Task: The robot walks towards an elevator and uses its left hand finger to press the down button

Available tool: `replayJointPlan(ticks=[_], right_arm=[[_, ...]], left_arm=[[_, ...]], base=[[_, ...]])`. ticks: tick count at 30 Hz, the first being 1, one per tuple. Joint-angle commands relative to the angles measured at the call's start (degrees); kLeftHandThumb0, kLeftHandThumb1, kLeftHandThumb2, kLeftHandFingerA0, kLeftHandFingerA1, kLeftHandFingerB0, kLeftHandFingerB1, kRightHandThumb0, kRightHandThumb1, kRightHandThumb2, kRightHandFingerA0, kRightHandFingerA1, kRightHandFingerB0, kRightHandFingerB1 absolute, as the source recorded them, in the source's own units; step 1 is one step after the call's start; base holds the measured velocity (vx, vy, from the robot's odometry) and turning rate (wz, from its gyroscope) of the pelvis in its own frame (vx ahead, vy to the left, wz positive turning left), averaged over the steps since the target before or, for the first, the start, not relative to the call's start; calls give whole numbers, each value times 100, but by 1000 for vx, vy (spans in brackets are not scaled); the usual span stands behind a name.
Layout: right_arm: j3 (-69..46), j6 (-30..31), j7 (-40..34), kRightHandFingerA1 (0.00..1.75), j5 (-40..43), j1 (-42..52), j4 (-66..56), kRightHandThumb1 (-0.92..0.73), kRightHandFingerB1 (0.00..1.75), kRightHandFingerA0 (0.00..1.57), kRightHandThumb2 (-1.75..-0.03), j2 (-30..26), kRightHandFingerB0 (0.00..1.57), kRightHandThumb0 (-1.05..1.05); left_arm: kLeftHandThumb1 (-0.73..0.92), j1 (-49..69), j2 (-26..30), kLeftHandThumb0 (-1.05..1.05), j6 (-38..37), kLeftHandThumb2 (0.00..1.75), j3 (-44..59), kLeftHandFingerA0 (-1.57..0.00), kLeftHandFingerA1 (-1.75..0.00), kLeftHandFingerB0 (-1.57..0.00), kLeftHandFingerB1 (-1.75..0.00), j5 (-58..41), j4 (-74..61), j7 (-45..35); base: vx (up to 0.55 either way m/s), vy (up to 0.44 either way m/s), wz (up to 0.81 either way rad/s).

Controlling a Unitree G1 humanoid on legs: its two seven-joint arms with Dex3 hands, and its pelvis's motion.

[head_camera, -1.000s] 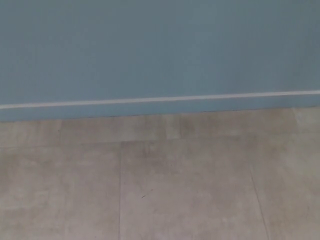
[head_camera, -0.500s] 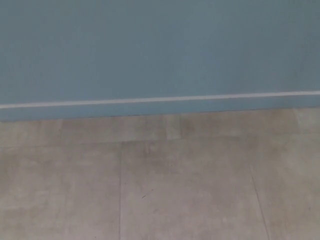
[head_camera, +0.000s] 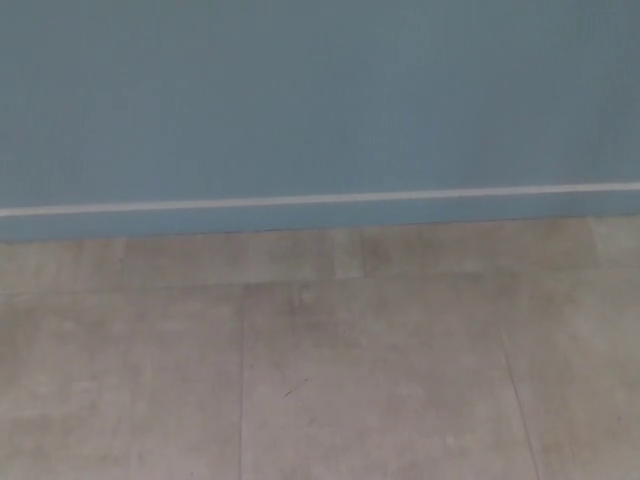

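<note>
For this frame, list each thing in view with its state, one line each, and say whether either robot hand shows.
Blue wall: upright, plain, fills the upper part of the view.
Pale stripe: unbroken, running along the wall near its foot.
Tiled floor: grey, joints visible, meets the wall.
Dark mark: small, on a floor tile.
Left robot hand: not in view.
Right robot hand: not in view.
Down button: not in view.

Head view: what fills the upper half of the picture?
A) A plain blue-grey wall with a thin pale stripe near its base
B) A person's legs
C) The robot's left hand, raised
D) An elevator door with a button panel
A: the blue-grey wall fills the upper half, with a thin pale stripe running across it just above the tiled floor; nothing else shows.
</note>
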Motion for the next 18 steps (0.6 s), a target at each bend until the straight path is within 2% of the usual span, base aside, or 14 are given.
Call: replayJointPlan(ticks=[1,8,9,14,15,18], right_arm=[[-14,-33,-76,43,22,-20,25,-51,35,49,-56,-97,45,-31],[104,-25,-136,44,-53,-8,25,-52,35,50,-56,-129,45,-33],[134,-10,-191,54,-83,0,32,-42,46,48,-72,-120,41,-41],[172,-3,-225,54,-80,4,38,-42,46,48,-72,-118,41,-41],[154,-26,-199,46,-58,19,59,-51,35,51,-56,-122,45,-31],[91,-35,-123,45,23,32,68,-51,35,52,-56,-114,45,-30]], left_arm=[[49,8,90,-34,-79,54,-15,-60,-55,-59,-46,-11,1,-2],[48,57,61,-33,-95,55,119,-65,-58,-60,-45,-109,35,-48],[50,55,60,-32,-67,54,131,-60,-56,-59,-45,-113,40,-45],[50,56,60,-32,-56,54,149,-60,-56,-59,-45,-106,45,-47],[49,98,30,-31,-100,54,180,-63,-58,-57,-44,-142,27,-48],[49,137,11,-31,-145,54,156,-63,-58,-57,-44,-101,8,29]], base=[[0,0,0],[0,0,0],[0,0,0],[0,0,0],[0,0,0],[0,0,0]])
